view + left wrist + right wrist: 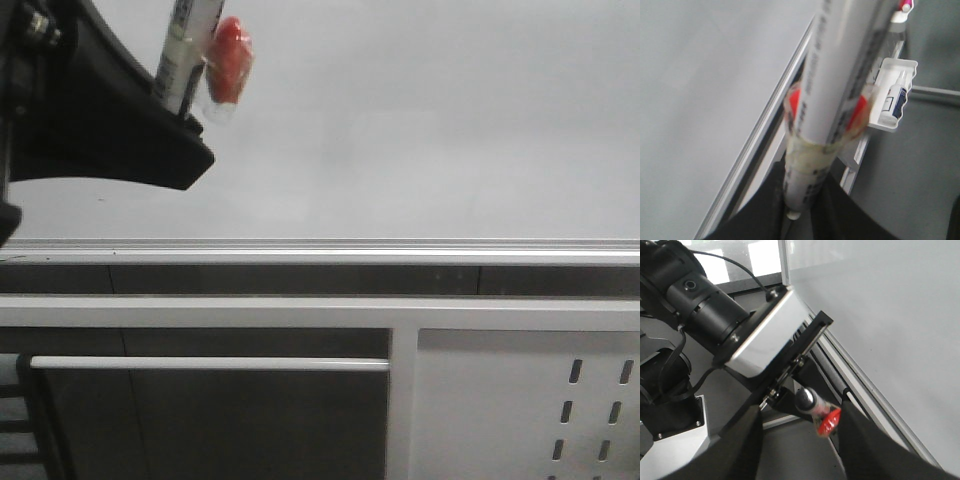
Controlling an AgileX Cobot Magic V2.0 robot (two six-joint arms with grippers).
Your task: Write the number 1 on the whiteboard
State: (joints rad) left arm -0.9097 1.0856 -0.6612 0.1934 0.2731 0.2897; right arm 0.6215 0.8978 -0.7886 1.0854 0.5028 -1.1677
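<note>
The whiteboard [420, 120] face lies bare and open across the middle and right — only the left tool [175, 105] with its marker [185, 50] crowds the upper-left corner.

Smooth glossy whiteboard [420, 120], silver aluminium rail [330, 248], matt perforated metal panel [530, 410], glossy plastic marker [840, 90]

Left tool [805, 405] gripping marker pen [815, 407], beside blank whiteboard [890, 315]
</note>
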